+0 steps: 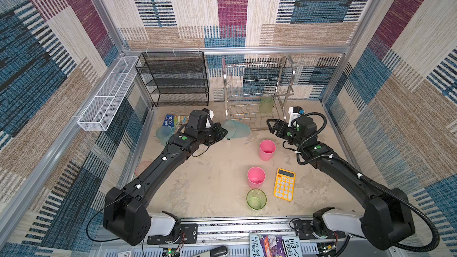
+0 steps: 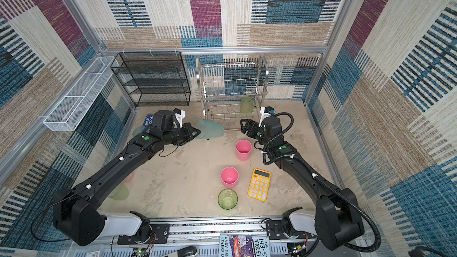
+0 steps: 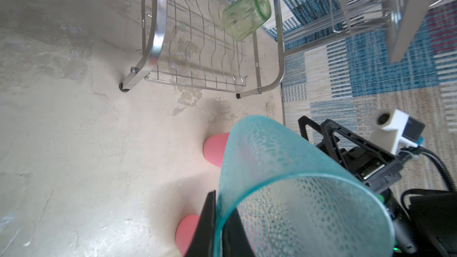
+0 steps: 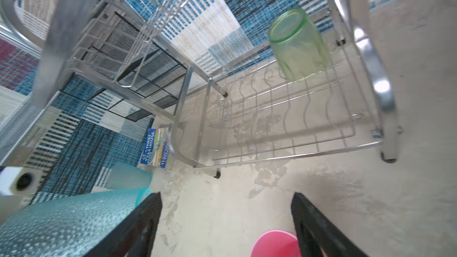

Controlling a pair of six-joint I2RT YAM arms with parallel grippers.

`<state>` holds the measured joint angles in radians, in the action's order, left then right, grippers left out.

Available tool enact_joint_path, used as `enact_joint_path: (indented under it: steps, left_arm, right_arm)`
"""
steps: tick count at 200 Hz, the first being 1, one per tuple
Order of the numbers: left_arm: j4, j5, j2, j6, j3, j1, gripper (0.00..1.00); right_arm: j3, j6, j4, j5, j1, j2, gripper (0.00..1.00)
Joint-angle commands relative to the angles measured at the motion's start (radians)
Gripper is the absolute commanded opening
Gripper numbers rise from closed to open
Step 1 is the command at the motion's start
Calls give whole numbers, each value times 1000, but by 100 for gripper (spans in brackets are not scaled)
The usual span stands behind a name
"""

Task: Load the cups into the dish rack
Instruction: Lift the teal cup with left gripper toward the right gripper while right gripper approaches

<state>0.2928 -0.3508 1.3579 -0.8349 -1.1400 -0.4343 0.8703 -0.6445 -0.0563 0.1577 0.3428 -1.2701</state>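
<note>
My left gripper is shut on the rim of a frosted teal cup, held on its side just in front of the left end of the dish rack's lower tier. One finger is inside the cup, the other outside. A green cup stands upside down at the back right of that tier. My right gripper hangs open and empty in front of the rack. Two pink cups and a green cup stand upright on the table.
Another teal cup and a salmon cup sit by the left arm, partly hidden. A yellow calculator lies right of the pink cups. A book, black mesh shelf and white trough are at the back left.
</note>
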Motion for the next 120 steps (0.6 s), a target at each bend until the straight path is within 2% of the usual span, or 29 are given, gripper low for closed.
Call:
enact_joint_path:
  steps: [1,41,88,120]
  left_arm:
    - [-172,-61,-22,-109,42,12,4]
    - [-340,-100,-35,-180,127,20,4]
    - [-504,-113,-31,-210,197,22,5]
    - [-622,-136,-2,-232,228,23,5]
  right_arm:
    - [22,-90,-58,61,21,-22,85]
    - [2,-315,-209,169,47,-59,85]
    - [-34,-568,-329,215,60,-77,86]
    - [-80,-740,-420,207,63,-79,86]
